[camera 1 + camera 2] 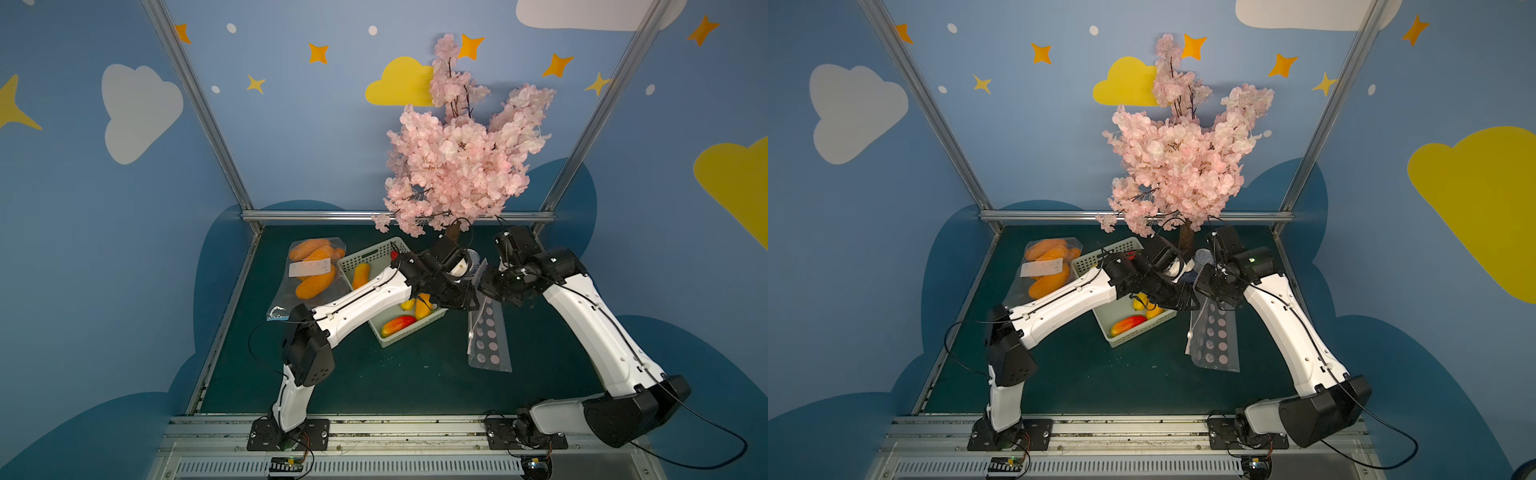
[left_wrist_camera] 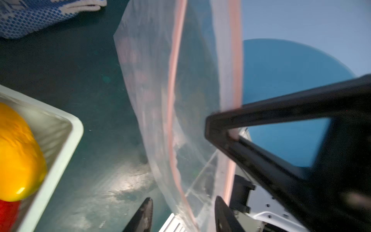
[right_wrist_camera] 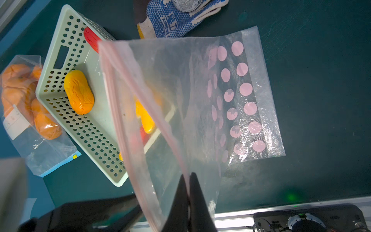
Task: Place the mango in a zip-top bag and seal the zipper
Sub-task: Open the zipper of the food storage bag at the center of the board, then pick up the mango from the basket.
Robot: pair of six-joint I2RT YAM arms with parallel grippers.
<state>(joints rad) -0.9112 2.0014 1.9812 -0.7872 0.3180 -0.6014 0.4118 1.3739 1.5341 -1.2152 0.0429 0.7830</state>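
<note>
Several mangoes (image 1: pixel 398 325) lie in basket (image 1: pixel 370 252) beneath left arm (image 1: pixel 365 297), beside bag (image 1: pixel 489 343).

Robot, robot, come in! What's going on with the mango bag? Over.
Right claw shut on zip-top bag rim, bag mouth lifted. Left claw open, straddling the other rim. Orange mango lying in basket, unbagged. Nothing blocking.

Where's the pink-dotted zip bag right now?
In a top view the pink-dotted bag lies on the robot's right, just right of the basket, with its mouth end raised and pinched in the right gripper.
</note>
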